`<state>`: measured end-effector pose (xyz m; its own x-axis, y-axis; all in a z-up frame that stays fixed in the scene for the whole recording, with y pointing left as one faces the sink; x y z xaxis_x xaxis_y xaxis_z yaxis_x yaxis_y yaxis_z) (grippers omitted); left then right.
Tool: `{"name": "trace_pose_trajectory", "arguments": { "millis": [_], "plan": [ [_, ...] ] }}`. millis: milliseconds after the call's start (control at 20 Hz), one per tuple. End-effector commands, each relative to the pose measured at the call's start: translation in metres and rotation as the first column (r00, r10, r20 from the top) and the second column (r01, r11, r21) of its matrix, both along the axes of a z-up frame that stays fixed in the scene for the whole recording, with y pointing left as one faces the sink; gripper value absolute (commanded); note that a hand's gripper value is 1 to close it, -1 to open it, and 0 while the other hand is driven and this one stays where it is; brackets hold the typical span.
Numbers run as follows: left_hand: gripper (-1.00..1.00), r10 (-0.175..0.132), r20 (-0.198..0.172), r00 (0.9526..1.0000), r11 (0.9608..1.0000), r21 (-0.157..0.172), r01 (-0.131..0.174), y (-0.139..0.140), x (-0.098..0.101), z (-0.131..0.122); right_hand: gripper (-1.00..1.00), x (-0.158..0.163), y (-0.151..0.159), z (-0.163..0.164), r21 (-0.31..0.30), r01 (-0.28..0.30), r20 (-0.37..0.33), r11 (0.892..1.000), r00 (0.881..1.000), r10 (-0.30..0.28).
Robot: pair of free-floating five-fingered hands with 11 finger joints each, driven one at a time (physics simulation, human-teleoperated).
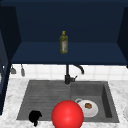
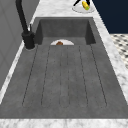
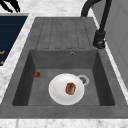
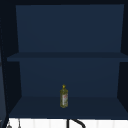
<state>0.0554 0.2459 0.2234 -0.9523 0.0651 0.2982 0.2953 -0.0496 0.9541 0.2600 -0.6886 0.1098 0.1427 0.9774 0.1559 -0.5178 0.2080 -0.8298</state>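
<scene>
Down at the front edge of the sink [image 1: 45, 95], a red ball [image 1: 67, 115] is sitting large in the front view, covering part of the sink's front rim and overlapping the left rim of a white plate [image 1: 93, 112]. Whether it is resting on anything is not showing. The left hand [image 1: 35, 117] is hovering just to the ball's left, over the front left corner of the ribbed draining board, apart from the ball. In the right side view its fingers are hanging spread and loose, grasping nothing.

The white plate is lying flat on the basin floor, carrying a brown piece of food [image 1: 88, 105] near its middle. In the right side view a small red thing [image 3: 37, 74] is lying by the basin's front wall, apart from the plate; I cannot tell whether it is the ball. The drain [image 3: 83, 79] is peeking out behind the plate. The black faucet [image 1: 67, 75] is standing at the back rim, between draining board and basin, its spout curving towards the right.

On the marble counter right of the sink, a second plate [image 2: 77, 9] is holding a yellow item [image 2: 85, 5], and the right hand [image 2: 79, 2] is showing right beside it in the left side view; whether it is grasping anything I cannot tell. Above, an olive bottle [image 1: 63, 42] is standing upright on the lower shelf [image 1: 95, 53] of the dark blue cabinet.
</scene>
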Motion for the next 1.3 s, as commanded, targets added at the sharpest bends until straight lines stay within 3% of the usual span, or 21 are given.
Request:
{"name": "trace_pose_trajectory", "arguments": {
  "millis": [0, 150, 350, 700, 900, 1050, 1250],
  "plan": [
    [0.0, 0.0, 0.0, 1.0, 1.0, 0.0, 0.0, 0.0, 0.0, 0.0, -1.0, -0.015, 0.004, 0.0, -0.021, 0.016, 0.125, 1.0, 0.992, -0.013],
    [0.0, 0.0, 0.0, 1.0, 1.0, 0.0, 0.0, 0.0, 0.0, 0.0, -1.0, -0.025, 0.002, 0.002, -0.026, 0.018, 0.189, 1.0, 0.982, -0.012],
    [0.0, 0.0, 0.0, 1.0, 1.0, 0.0, 0.0, 0.0, 0.0, 0.0, -1.0, -0.035, 0.012, 0.009, -0.064, 0.047, 0.296, 0.997, 0.955, -0.026],
    [0.0, 0.0, 0.0, 1.0, 1.0, 0.0, 0.0, 0.0, 0.0, 0.0, -1.0, -0.031, 0.04, -0.003, -0.173, 0.015, 0.243, 0.985, 0.97, 0.028],
    [0.0, 0.0, 0.0, 1.0, 1.0, 0.0, 0.0, 0.0, 0.0, 0.0, -1.0, -0.029, 0.051, -0.004, -0.268, -0.039, 0.158, 0.963, 0.984, 0.084],
    [0.0, 0.0, 0.0, 1.0, 1.0, 0.0, 0.0, 0.0, 0.0, 0.0, -1.0, -0.026, 0.048, 0.001, -0.288, -0.09, 0.093, 0.953, 0.988, 0.122],
    [0.0, 0.0, 0.0, 1.0, 1.0, 0.0, 0.0, 0.0, 0.0, 0.0, -1.0, -0.027, 0.047, 0.001, -0.259, -0.111, 0.036, 0.959, 0.992, 0.125]
  ]
}}
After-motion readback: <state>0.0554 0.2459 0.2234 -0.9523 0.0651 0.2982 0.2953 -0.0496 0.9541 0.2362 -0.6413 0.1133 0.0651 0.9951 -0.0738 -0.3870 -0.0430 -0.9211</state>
